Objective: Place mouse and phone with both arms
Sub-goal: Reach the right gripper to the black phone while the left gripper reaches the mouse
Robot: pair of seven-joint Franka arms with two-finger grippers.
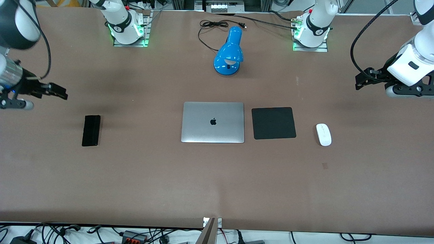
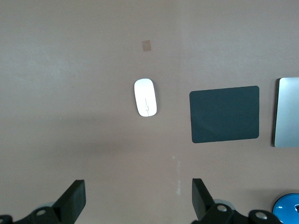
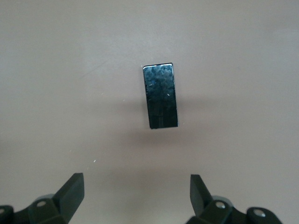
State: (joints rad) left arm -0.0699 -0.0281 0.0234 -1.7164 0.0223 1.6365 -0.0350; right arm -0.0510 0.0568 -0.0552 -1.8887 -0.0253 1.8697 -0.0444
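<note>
The white mouse [image 1: 323,134] lies on the table beside the black mouse pad [image 1: 273,123], toward the left arm's end; it also shows in the left wrist view [image 2: 145,97]. The black phone [image 1: 91,130] lies toward the right arm's end and shows in the right wrist view [image 3: 160,95]. My left gripper [image 1: 361,80] is open and empty, up in the air over bare table beside the mouse; its fingers [image 2: 74,199] show in the left wrist view. My right gripper [image 1: 58,91] is open and empty over bare table beside the phone.
A closed silver laptop [image 1: 213,122] lies in the middle, beside the mouse pad. A blue desk lamp [image 1: 229,54] with a black cord lies farther from the camera than the laptop. The arm bases stand along the table's farthest edge.
</note>
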